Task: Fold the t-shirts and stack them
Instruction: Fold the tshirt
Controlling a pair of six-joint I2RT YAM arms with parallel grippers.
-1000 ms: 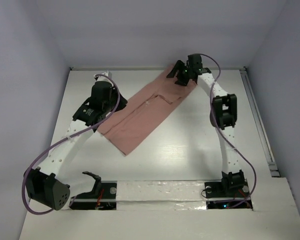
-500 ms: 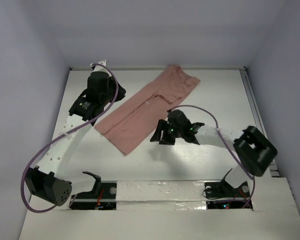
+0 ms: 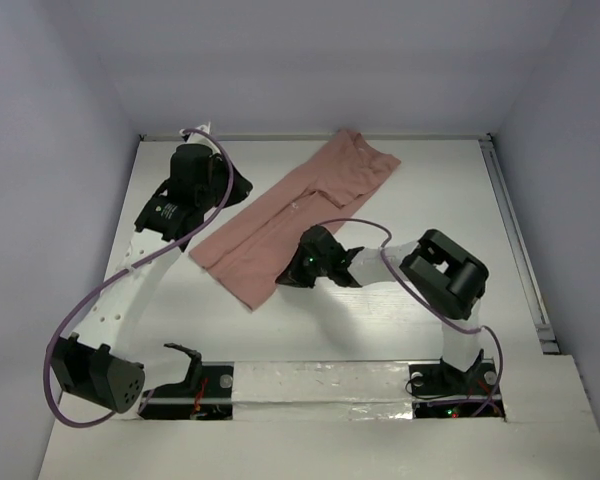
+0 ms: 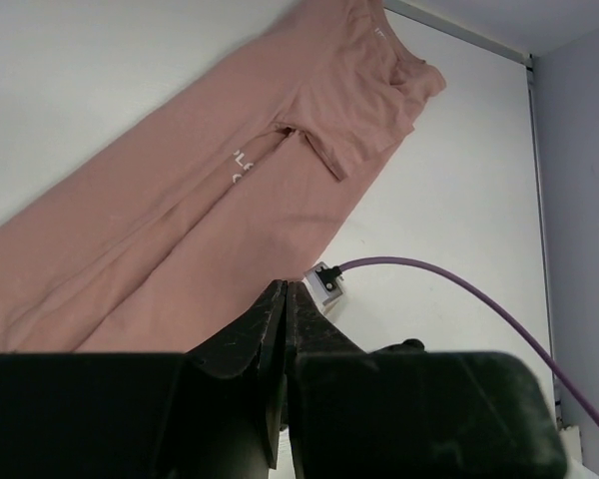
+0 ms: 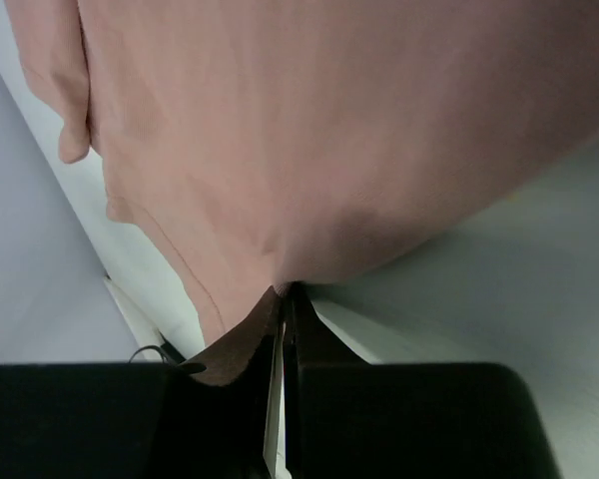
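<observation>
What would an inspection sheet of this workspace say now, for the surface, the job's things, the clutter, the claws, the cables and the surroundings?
Surface: white table, plain.
Job's things: one pink t-shirt, folded into a long strip, lying diagonally; no stack yet.
Clutter: nothing seen.
Claws: left claw shut, holding nothing; right claw shut, seemingly pinching the t-shirt's near edge.
Cables: purple cables, one looping along each arm.
Surroundings: pale walls on three sides.

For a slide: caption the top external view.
Right pincer at the near edge of a pink t-shirt folded lengthwise on the table, left pincer beside it.
</observation>
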